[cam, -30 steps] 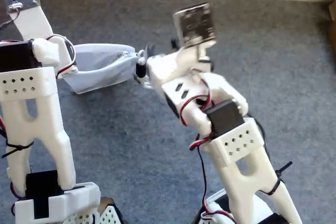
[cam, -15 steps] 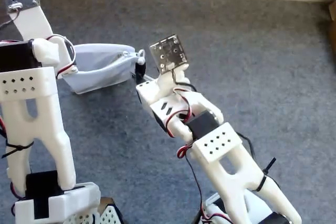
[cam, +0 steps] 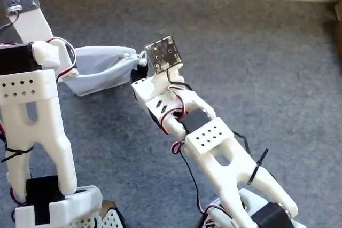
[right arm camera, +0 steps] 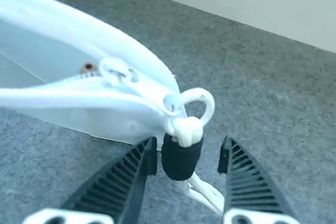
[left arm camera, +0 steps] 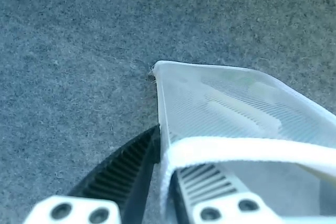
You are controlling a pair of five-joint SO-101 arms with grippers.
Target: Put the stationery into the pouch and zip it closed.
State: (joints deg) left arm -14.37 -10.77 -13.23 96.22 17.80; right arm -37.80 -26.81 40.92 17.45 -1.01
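We saw the pouch (cam: 101,70) held up above the grey carpet (cam: 240,52) between the two arms, its long side running from the left arm (cam: 32,84) across to the right claw (cam: 140,72).

In the left wrist view, the left claw (left arm camera: 163,179) was closed on one end of the pouch (left arm camera: 236,108). The seam of the translucent wall passed between its ribbed fingers (left arm camera: 123,169), and we could make out the far finger through the material. The corner of the pouch stood just beyond the fingertips, with the rest spreading away over the carpet.

At the other end, the right claw (right arm camera: 188,150) stood open. Its two black fingers (right arm camera: 126,182) were spread apart on either side of the zipper pull (right arm camera: 181,153), a dark toggle capped with a white bead. The toggle hung in the gap between them, and we saw neither finger touching it. The pull's white loop (right arm camera: 198,103) joined it to the tip of the pouch (right arm camera: 105,114), which lay just ahead of the open fingers.

We could not tell how far the zip was drawn.
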